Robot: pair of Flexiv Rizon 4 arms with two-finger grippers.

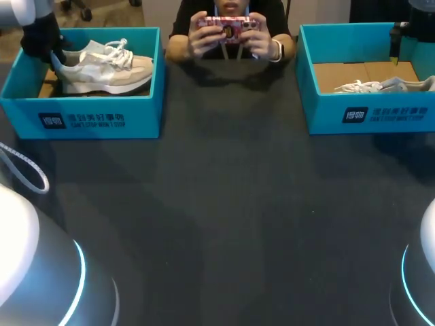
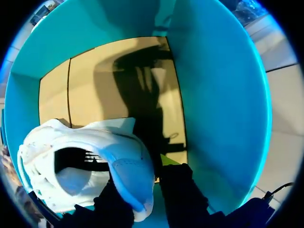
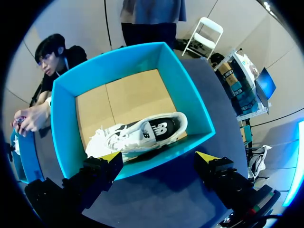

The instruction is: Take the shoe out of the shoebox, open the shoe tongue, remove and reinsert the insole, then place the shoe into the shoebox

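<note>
The left gripper [image 2: 142, 183] sits low inside the left shoebox [image 2: 213, 95], clamped on the sneaker [image 2: 126, 164] at its heel. The right gripper [image 3: 159, 156] hovers with fingers spread wide above the right shoebox [image 3: 61, 128].

Left arm [image 1: 37, 30]: enters at the far left corner, angled down.
Left gripper [image 2: 145, 190]: closed on the heel of the shoe [image 2: 121, 152], one finger on each side.
Right arm [image 1: 418, 24]: at the far right corner.
Right gripper [image 3: 159, 156]: fingers spread wide, holding nothing.

Left fingers [image 2: 183, 190]: tips mostly hidden behind shoe [image 2: 95, 156] heel; other shoe [image 1: 384, 85] half-hidden by shoebox [image 1: 370, 117].
</note>
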